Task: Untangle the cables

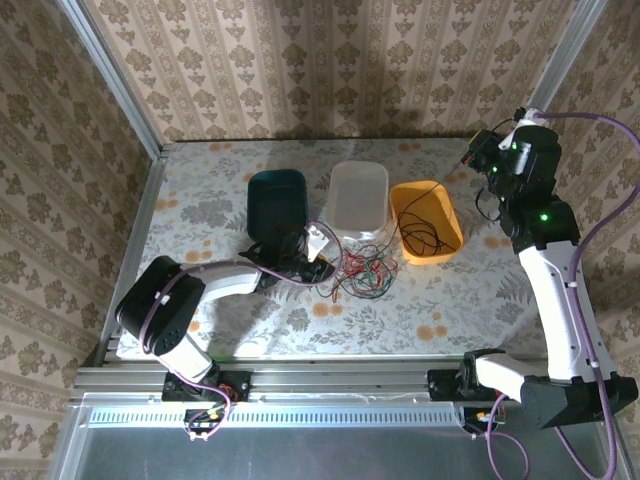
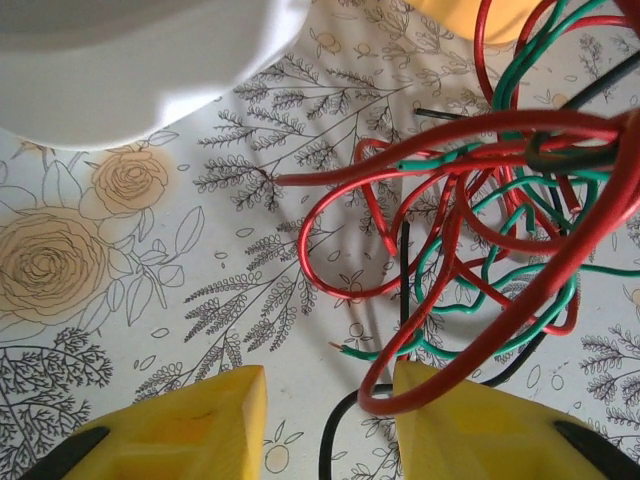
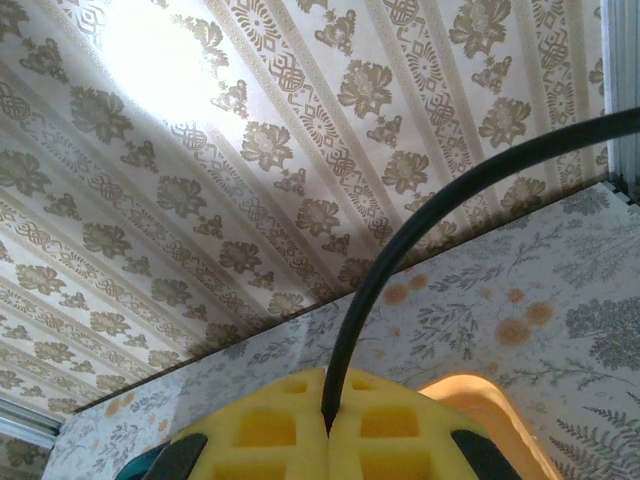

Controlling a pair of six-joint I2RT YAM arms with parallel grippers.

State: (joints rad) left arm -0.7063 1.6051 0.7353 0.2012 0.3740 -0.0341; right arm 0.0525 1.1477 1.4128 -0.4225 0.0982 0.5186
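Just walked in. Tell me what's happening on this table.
Two robot arms are untangling cables. The left gripper sits low at the red, green and black tangle on the table before the white tray, jaws parted, a red loop crossing one finger. The right gripper, raised at the far right, is pinched shut on a black cable. More black cable lies in the orange tray.

text: none readable | labels: none | brands: none | numbers: none | signs: none
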